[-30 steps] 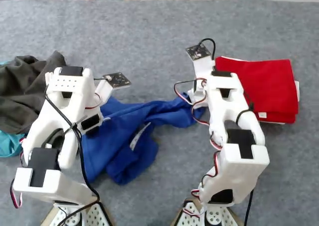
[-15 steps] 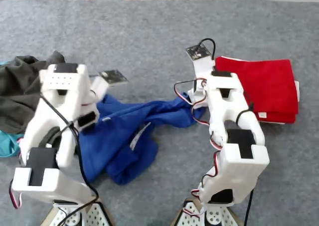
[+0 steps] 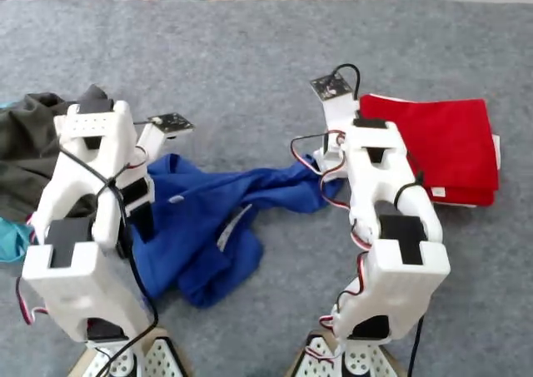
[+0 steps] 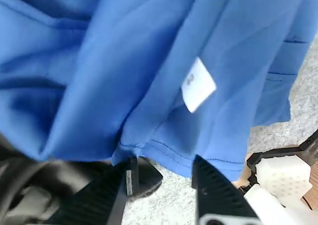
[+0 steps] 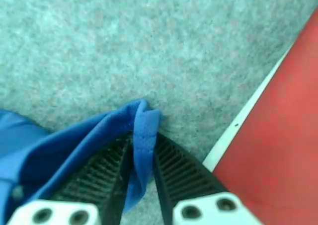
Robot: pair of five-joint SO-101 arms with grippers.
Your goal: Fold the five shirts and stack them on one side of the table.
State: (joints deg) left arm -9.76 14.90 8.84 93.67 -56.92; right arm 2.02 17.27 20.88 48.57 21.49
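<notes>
Blue shirt: The blue shirt (image 3: 212, 219) lies crumpled at the lower centre of the high view, between the two arms. One twisted strand of it stretches right towards the middle of the frame. A small white tag (image 4: 198, 84) shows on its fabric.
Right gripper: The right gripper (image 5: 143, 138) is clamped on a folded corner of the blue shirt, with the cloth pinched between its black ridged pads just above the carpet.
Left gripper: The left gripper (image 4: 164, 165) has its jaws apart. The shirt's stitched hem hangs right at the fingertips, but nothing is pinched.
Step in hand: This looks like the spreading stage, with the blue shirt being taken by two edges so it can be laid flat before any fold.
Next move: The left jaws likely need to close on the hem. Both arms would then draw apart to pull out the twist, with the corner kept from slipping.
Stack: A folded red shirt (image 3: 437, 148) sits at the right of the high view, with a white edge (image 5: 238, 130) showing beneath it.
Waiting shirts: A dark grey shirt (image 3: 29, 152) is bunched at the left, and a teal shirt (image 3: 10, 244) peeks in at the left edge.
Table: The table (image 3: 250, 61) is covered in grey carpet.
</notes>
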